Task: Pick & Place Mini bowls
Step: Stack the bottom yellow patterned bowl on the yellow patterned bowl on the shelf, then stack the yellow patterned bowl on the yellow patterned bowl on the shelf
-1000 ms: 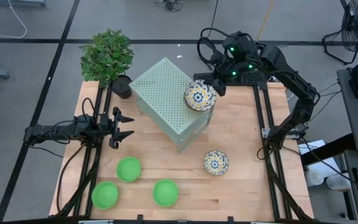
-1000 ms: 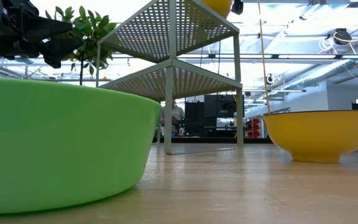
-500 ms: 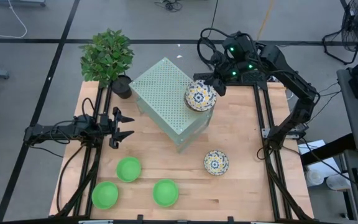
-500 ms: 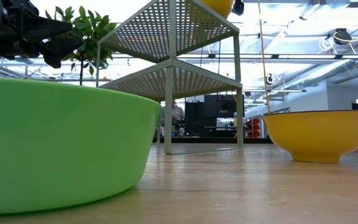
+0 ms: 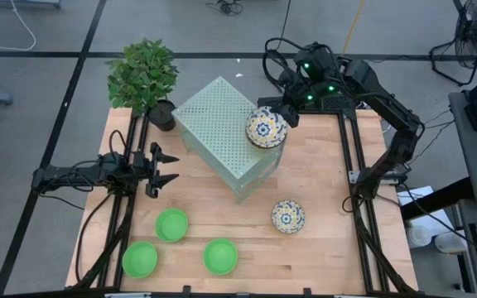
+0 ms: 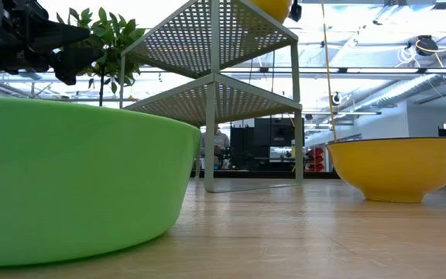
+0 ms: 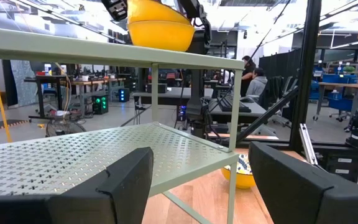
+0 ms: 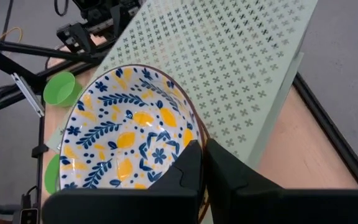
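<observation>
High view: my right gripper [image 5: 286, 113] was pinched shut on the rim of a patterned bowl [image 5: 266, 127], white inside with blue-and-yellow flowers, held over the corner of the pale green perforated shelf [image 5: 222, 132] nearest that arm. My left gripper [image 5: 166, 167] waited over the left side of the table [image 5: 321, 199], fingers spread wide, holding nothing. A second patterned bowl [image 5: 288, 216] sat on the table well apart from both grippers. Three green bowls lay near the front edge: one [image 5: 171, 224] closest to my left gripper, one [image 5: 140, 259] at the front left, one [image 5: 220, 256] further right. A potted plant [image 5: 145, 77] stood at the back left corner.

Low view: a green bowl [image 6: 68, 178] filled the foreground; a yellow-sided bowl [image 6: 397, 167] rested on the table to its right. The shelf [image 6: 215, 85] stood between them, farther back. The held bowl's yellow underside [image 6: 269, 8] showed at the top tier. My left gripper [image 6: 68, 43] hung above the table at upper left.

Left wrist view: my fingers [image 7: 123, 186] stood wide apart, empty. The held bowl [image 7: 160, 28] was just above the shelf's top tier [image 7: 104, 56], well apart from this gripper.

Right wrist view: my fingers [image 8: 191, 174] were closed together on the patterned bowl's rim [image 8: 126, 130], with the perforated top [image 8: 229, 68] beneath and beyond it
</observation>
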Available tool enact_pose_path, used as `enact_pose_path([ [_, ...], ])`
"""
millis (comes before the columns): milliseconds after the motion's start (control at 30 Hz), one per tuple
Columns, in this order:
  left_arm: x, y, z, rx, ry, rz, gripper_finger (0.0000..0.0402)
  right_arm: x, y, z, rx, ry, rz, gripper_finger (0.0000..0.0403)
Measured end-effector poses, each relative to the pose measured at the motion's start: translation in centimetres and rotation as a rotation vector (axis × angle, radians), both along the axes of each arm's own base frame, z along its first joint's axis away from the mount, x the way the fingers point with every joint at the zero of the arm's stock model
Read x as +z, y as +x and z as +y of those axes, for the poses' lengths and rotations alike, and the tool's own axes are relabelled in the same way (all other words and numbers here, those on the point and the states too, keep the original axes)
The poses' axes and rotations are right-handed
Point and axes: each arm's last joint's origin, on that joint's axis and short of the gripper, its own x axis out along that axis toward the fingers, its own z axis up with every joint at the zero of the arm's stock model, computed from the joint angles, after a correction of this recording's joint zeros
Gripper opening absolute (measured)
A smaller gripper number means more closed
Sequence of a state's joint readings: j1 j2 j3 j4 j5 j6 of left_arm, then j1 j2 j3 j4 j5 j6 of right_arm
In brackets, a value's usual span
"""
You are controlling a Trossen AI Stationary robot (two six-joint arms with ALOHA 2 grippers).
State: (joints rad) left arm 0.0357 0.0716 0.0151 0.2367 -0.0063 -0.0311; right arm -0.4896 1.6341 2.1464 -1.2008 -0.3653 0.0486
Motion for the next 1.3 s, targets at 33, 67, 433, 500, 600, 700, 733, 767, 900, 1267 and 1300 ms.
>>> enact_pose_path([
  [33, 0.0, 0.0, 0.0, 0.000, 0.000, 0.000, 0.0269, -0.1, 0.1, 0.0, 0.001, 0.003, 0.004, 0.0000],
  [67, 0.0, 0.0, 0.0, 0.000, 0.000, 0.000, 0.0269, -0.1, 0.1, 0.0, 0.004, 0.004, 0.003, 0.0000],
  [433, 0.0, 0.0, 0.0, 0.000, 0.000, 0.000, 0.0269, 0.1, 0.2, -0.1, -0.013, 0.005, -0.017, 0.0016],
  [500, 0.0, 0.0, 0.0, 0.000, 0.000, 0.000, 0.0269, 0.1, 0.2, -0.1, -0.015, 0.009, -0.017, 0.0023],
  [600, 0.0, 0.0, 0.0, 0.000, 0.000, 0.000, 0.0269, 0.1, 0.2, -0.1, -0.018, 0.014, -0.018, 0.0032],
  [700, 0.0, 0.0, 0.0, 0.000, 0.000, 0.000, 0.0269, 0.1, 0.2, -0.1, -0.018, 0.013, -0.018, 0.0041],
  [733, 0.0, 0.0, 0.0, 0.000, 0.000, 0.000, 0.0269, 0.1, 0.2, -0.1, -0.018, 0.013, -0.018, 0.0045],
  [767, 0.0, 0.0, 0.0, 0.000, 0.000, 0.000, 0.0269, 0.1, 0.2, -0.1, -0.017, 0.013, -0.018, 0.0049],
  [900, 0.0, 0.0, 0.0, 0.000, 0.000, 0.000, 0.0269, 0.1, 0.3, -0.1, -0.017, 0.008, -0.024, 0.0065],
  [1267, 0.0, 0.0, 0.0, 0.000, 0.000, 0.000, 0.0269, 1.0, 0.9, -0.4, -0.007, -0.054, -0.130, 0.0082],
  [1300, 0.0, 0.0, 0.0, 0.000, 0.000, 0.000, 0.0269, 1.1, 1.0, -0.4, -0.004, -0.059, -0.138, 0.0082],
])
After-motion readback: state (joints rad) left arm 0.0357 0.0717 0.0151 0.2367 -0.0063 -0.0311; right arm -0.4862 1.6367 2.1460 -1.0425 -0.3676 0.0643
